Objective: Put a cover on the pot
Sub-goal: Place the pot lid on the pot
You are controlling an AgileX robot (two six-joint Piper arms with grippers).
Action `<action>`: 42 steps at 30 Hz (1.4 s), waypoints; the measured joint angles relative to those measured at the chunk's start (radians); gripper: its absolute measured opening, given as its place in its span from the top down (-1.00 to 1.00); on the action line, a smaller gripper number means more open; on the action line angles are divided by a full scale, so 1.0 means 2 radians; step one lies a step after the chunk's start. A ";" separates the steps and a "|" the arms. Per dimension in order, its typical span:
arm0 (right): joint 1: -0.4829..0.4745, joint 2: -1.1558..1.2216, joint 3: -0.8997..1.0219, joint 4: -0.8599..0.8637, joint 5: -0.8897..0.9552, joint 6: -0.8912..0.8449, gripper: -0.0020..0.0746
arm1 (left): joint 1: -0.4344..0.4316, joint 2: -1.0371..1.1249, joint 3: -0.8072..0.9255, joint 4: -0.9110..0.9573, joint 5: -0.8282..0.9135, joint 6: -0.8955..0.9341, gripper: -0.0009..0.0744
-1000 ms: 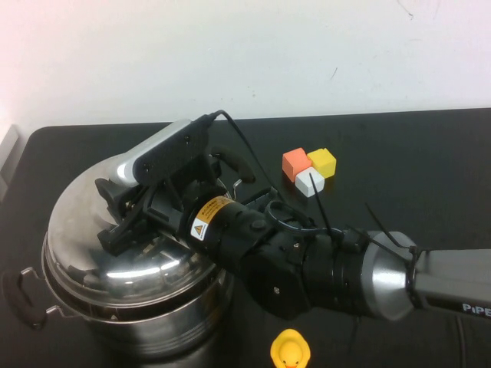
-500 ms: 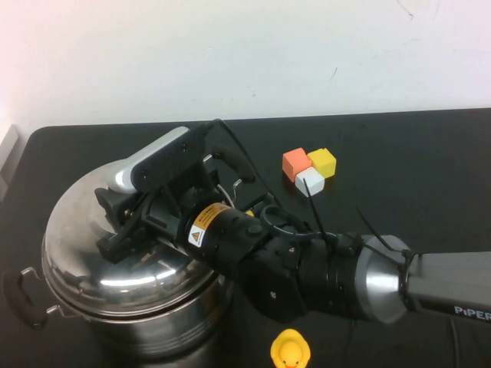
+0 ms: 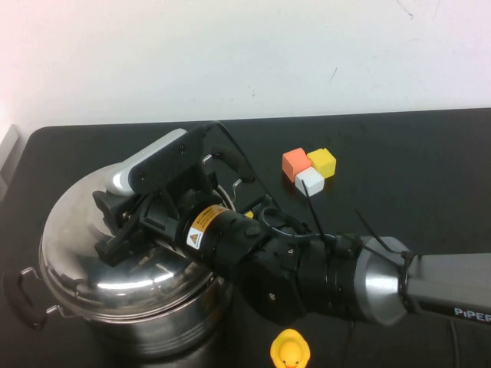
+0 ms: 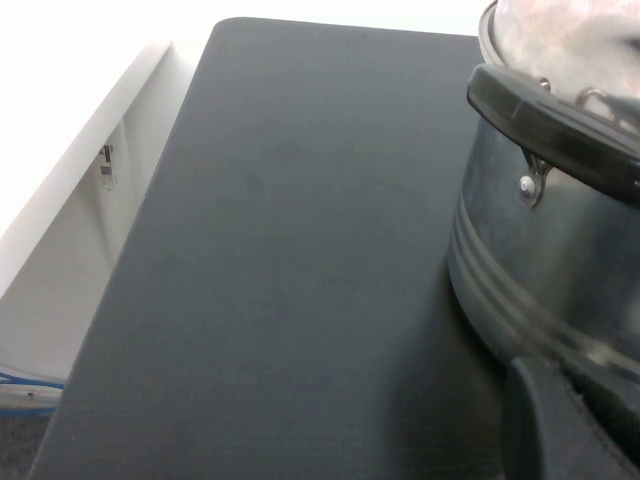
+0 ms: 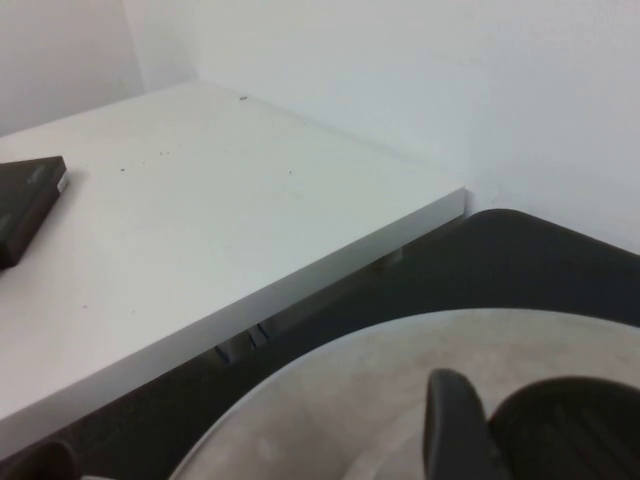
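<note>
The large steel pot (image 3: 157, 331) stands at the front left of the black table, one black handle (image 3: 18, 298) at its near left. The domed steel lid (image 3: 80, 241) lies over its mouth, about level with the rim. My right gripper (image 3: 126, 224) reaches across from the right and is partly open around the lid's black knob (image 5: 572, 430), with one finger (image 5: 455, 422) beside it over the lid (image 5: 330, 400). My left gripper (image 4: 560, 440) is beside the pot's wall (image 4: 545, 265), about level with a side handle (image 4: 560, 128); it is out of the high view.
Orange (image 3: 294, 162), yellow (image 3: 322, 161) and white (image 3: 310, 182) cubes sit behind the right arm. A yellow rubber duck (image 3: 290, 349) is at the front edge. A white surface (image 5: 150, 250) with a black box (image 5: 25, 205) lies beyond the table's left edge.
The right gripper has lowered the lid. The gap above the pot's rim at the front has closed and the lid has shifted slightly left.
</note>
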 joint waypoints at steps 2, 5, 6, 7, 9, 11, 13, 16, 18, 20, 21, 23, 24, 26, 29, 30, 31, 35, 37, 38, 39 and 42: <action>0.000 0.000 0.000 0.002 0.002 0.000 0.05 | 0.000 0.000 0.000 0.000 0.000 0.000 0.98; 0.000 0.000 0.000 0.004 0.004 0.000 0.05 | 0.000 0.000 0.000 0.000 0.000 0.000 0.98; 0.000 0.000 0.000 0.004 0.004 0.000 0.05 | 0.000 0.000 0.000 0.000 0.000 0.000 0.98; 0.000 0.000 0.000 0.004 0.004 0.000 0.05 | 0.000 0.000 0.000 0.000 0.000 0.000 0.98; 0.000 0.000 0.000 0.004 0.004 -0.001 0.05 | 0.000 0.000 0.000 0.000 0.000 0.000 0.98; 0.000 0.000 0.000 0.008 0.004 -0.008 0.05 | 0.000 0.000 0.000 0.000 0.000 0.000 0.98; 0.000 0.000 0.000 0.015 0.004 -0.020 0.05 | 0.000 0.000 0.000 0.000 0.000 0.000 0.98; 0.000 0.000 0.000 0.022 0.007 -0.031 0.05 | 0.000 0.000 0.000 0.000 0.000 0.000 0.98; 0.000 0.000 0.000 0.027 0.010 -0.033 0.05 | 0.000 0.000 0.000 0.000 0.000 0.000 0.98; 0.000 0.000 -0.002 0.029 0.012 -0.036 0.05 | 0.000 0.000 0.000 0.000 0.000 0.000 0.98; 0.000 0.000 -0.002 0.030 0.013 -0.037 0.05 | 0.000 0.000 0.000 0.000 0.000 0.000 0.98; 0.000 0.000 -0.002 0.030 0.014 -0.037 0.05 | 0.000 0.000 0.000 0.000 0.000 0.000 0.98; 0.000 0.000 -0.003 0.031 0.015 -0.038 0.05 | 0.000 0.000 0.000 0.000 0.000 0.000 0.98; 0.000 0.000 -0.003 0.033 0.017 -0.039 0.05 | 0.000 0.000 0.000 0.000 0.000 0.000 0.98; 0.000 -0.002 -0.003 0.035 0.025 -0.040 0.05 | 0.000 0.000 0.000 0.000 0.000 0.000 0.98; 0.000 -0.003 -0.004 0.036 0.029 -0.040 0.05 | 0.000 0.000 0.000 0.000 0.000 0.000 0.98; 0.000 -0.005 -0.004 0.036 0.035 -0.040 0.05 | 0.000 0.000 0.000 0.000 0.000 0.000 0.98; 0.000 -0.011 -0.004 0.038 0.058 -0.041 0.05 | 0.000 0.000 0.000 0.000 0.000 0.000 0.98; 0.000 -0.012 -0.004 0.040 0.061 -0.042 0.05 | 0.000 0.000 0.000 0.000 0.000 0.000 0.98; 0.000 -0.012 -0.004 0.041 0.061 -0.042 0.05 | 0.000 0.000 0.000 0.000 0.000 0.000 0.98; 0.000 -0.012 -0.004 0.041 0.061 -0.042 0.05 | 0.000 0.000 0.000 0.000 0.000 0.000 0.98; 0.000 -0.012 -0.004 0.042 0.061 -0.043 0.05 | 0.000 0.000 0.000 0.000 0.000 0.000 0.98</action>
